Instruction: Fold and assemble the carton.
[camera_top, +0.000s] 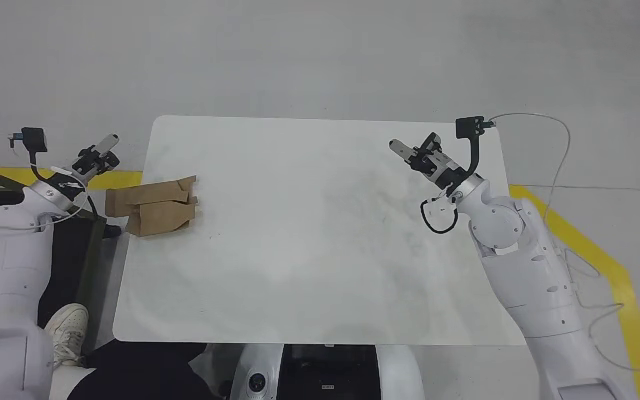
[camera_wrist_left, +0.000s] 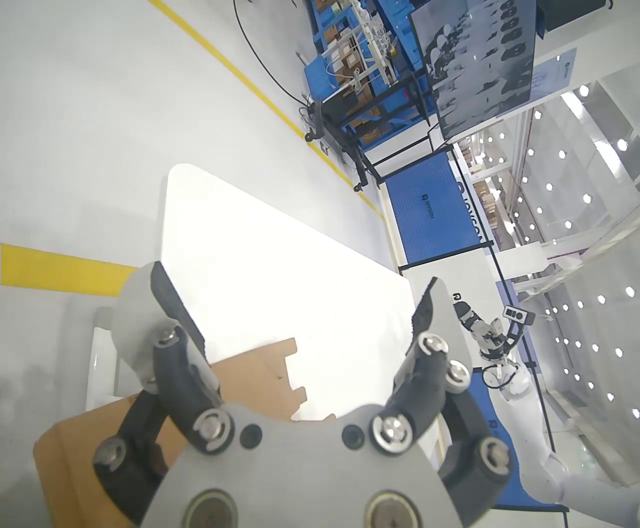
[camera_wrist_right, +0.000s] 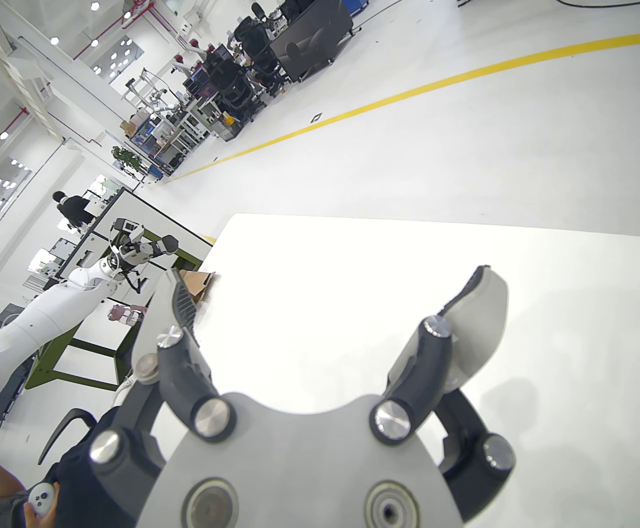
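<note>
- A flat brown cardboard carton (camera_top: 155, 205) lies unassembled at the left edge of the white rounded-corner table (camera_top: 320, 280); part of it rests on the tabletop and part overhangs the edge; its flaps lie folded over one another, not stood up
- In the left wrist view the carton's edge toward the table's middle shows square notches against the white surface; the rest of the sheet runs under the gripper's body
- The left gripper (camera_wrist_left: 295, 290) hangs off the table's left side, near the far corner; it is just beyond the carton's far end and not touching it; its jaws are spread wide with nothing between them; its dark-padded fingers (camera_wrist_left: 172, 300) frame the tabletop beyond
- The right gripper (camera_wrist_right: 327, 280) is over the far right part of the table, pointing left and away, toward the table's far edge; its jaws also stand wide apart and hold nothing; bare white tabletop lies between them
- The two grippers are well apart, one at each side of the table; the carton is near the left one and across the table from the right one
- A yellow line (camera_wrist_right: 400, 92) runs across the pale floor beyond the table
</note>
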